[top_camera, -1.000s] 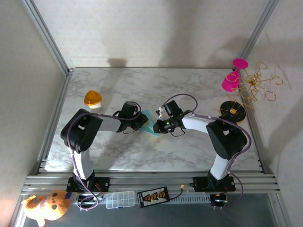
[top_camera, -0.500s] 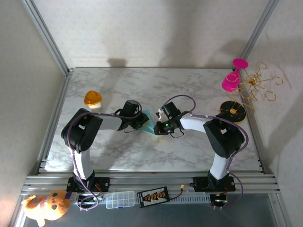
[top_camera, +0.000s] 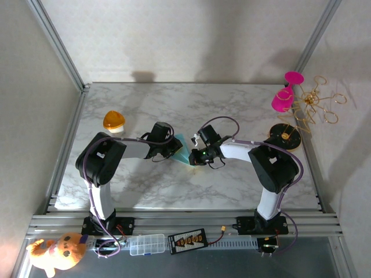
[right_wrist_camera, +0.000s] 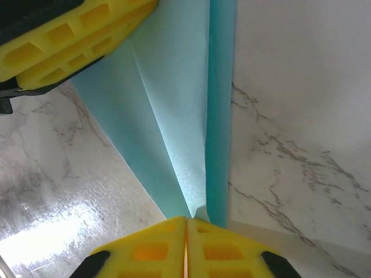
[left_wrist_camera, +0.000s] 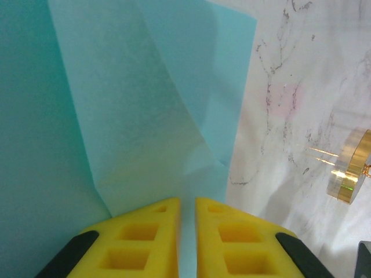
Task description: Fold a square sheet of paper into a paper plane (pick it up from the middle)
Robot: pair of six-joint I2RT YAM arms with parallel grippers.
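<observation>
The teal-blue sheet of paper (top_camera: 183, 152) is folded into a narrow pointed shape with long creases and is held just above the marble table between both arms. My left gripper (top_camera: 174, 149) is slightly open over its wide end; in the left wrist view the paper (left_wrist_camera: 145, 104) runs into the thin gap of that gripper (left_wrist_camera: 187, 202). My right gripper (top_camera: 195, 156) is shut on the pointed end; in the right wrist view the paper (right_wrist_camera: 174, 116) narrows into this gripper (right_wrist_camera: 186, 219). The left gripper's yellow fingers (right_wrist_camera: 75, 35) are at the far end there.
An orange dome-shaped object (top_camera: 114, 120) sits at the left of the table (top_camera: 174, 104). A pink goblet (top_camera: 284, 95), gold wire shapes (top_camera: 316, 107) and a round black-and-gold base (top_camera: 286, 135) stand at the right edge. A plush toy (top_camera: 55, 250) and a plastic box (top_camera: 147, 244) lie below the front rail.
My right gripper has shifted slightly left, toward the left gripper, with the paper's tip in it. Over the last half second nothing visibly moved.
</observation>
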